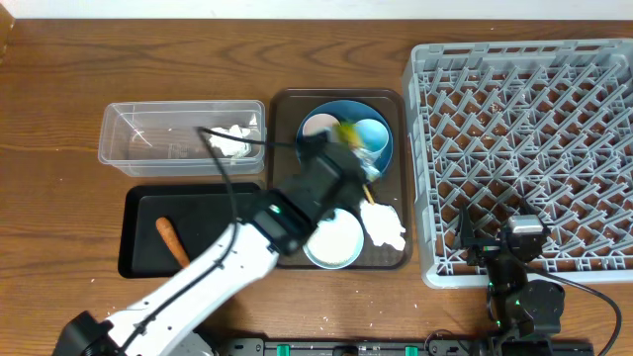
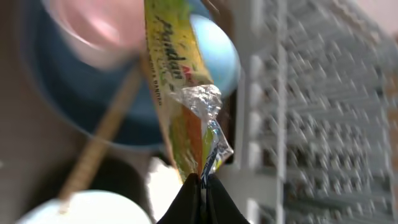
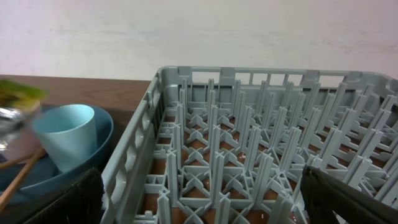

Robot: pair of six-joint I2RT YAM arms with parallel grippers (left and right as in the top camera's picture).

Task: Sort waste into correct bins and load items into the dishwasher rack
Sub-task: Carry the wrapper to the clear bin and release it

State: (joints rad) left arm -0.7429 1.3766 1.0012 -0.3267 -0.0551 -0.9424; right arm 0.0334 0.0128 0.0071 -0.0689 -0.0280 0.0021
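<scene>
My left gripper is shut on the lower end of the yellow-green packet, which has crinkled foil against it. In the overhead view this gripper holds the packet over the dark-blue plate, which carries the pink cup and the light-blue cup. The chopsticks lean off the plate toward the pale-blue bowl. My right gripper is open and empty over the near edge of the grey dishwasher rack.
The clear tub at the back left holds crumpled white paper. The black tray holds the carrot. More white paper lies on the brown serving tray beside the bowl.
</scene>
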